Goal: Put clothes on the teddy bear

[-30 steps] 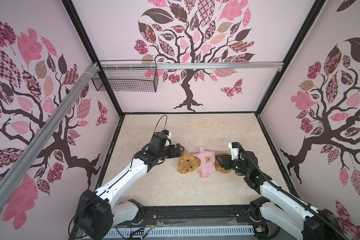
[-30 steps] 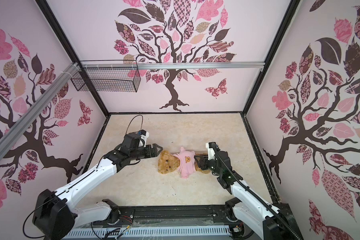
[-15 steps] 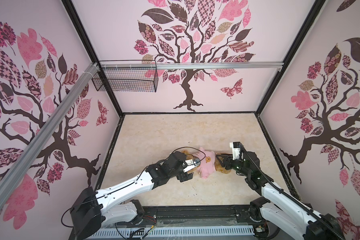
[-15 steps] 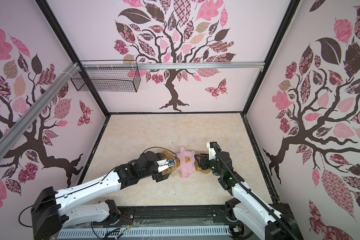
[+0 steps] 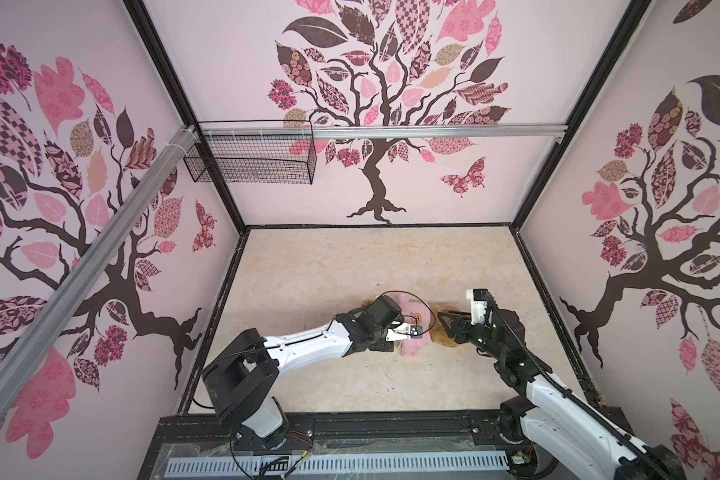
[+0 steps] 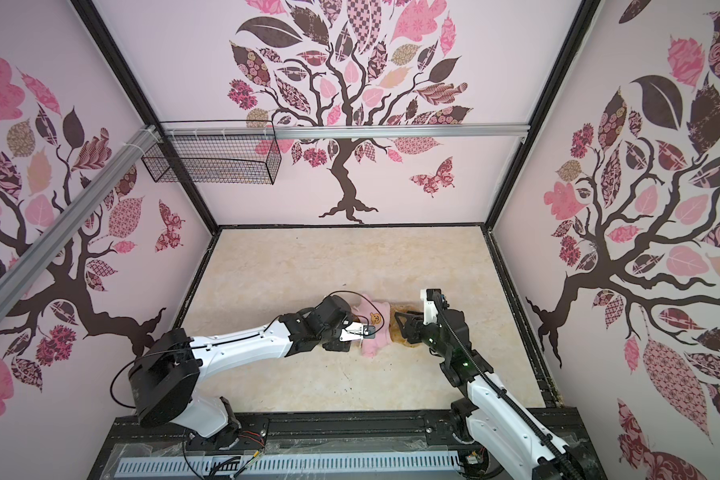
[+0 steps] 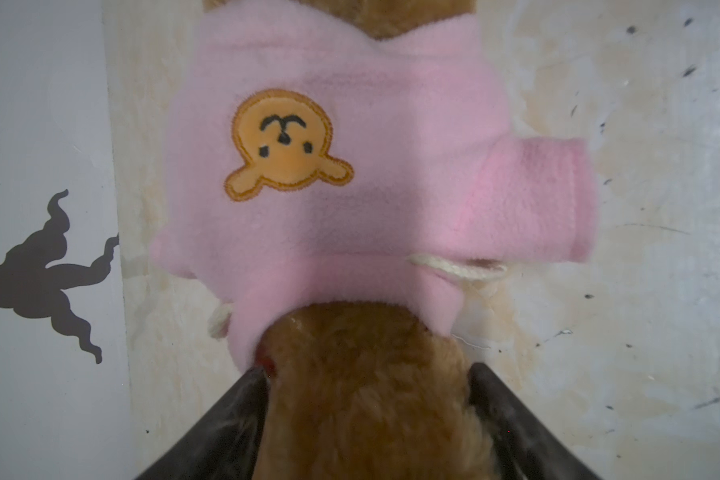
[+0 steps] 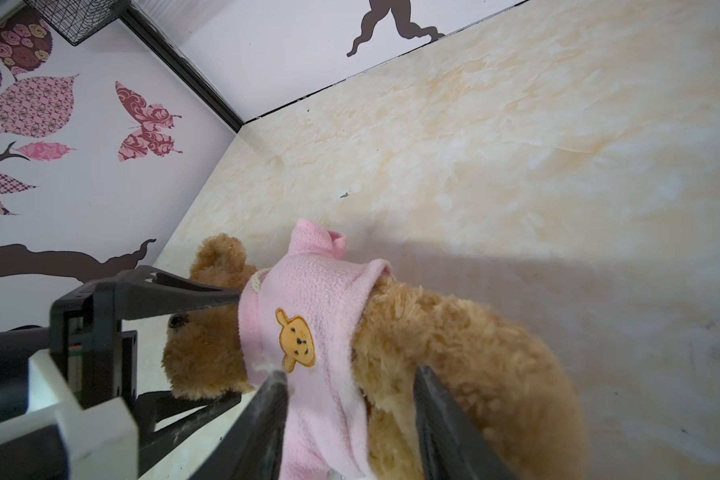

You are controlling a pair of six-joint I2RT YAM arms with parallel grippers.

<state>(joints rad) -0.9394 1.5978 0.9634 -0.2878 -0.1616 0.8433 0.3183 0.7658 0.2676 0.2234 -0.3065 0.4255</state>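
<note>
From the front edge of the table (image 5: 329,270) both arms reach in to the bear (image 8: 454,345). It lies on its back across the table, nearer the front edge than the back and a little right of the middle, with its head (image 8: 200,353) toward the left edge and its legs toward the right.

The left gripper (image 7: 368,374) has its jaws wide, one on each side of the head. Fur brushes both fingers (image 7: 242,419), but I can't tell whether they are squeezing. The right gripper (image 8: 350,372) stands about half open, with nothing between its jaws. It does not look to me like a hold on the bear.

The shirt is over the head and around the chest, spread smooth down the body. The sleeve (image 7: 537,199) lies flat, with no paw showing at the cuff. So I'd say the step in hand is seating the shirt, and the arms are not yet through.

Next, one gripper needs to steady the body. The other should let go of fur, pinch fabric only, and draw the hem down or work a paw into a sleeve.

Far off, a wire basket (image 5: 248,160) hangs at the back left corner.
</note>
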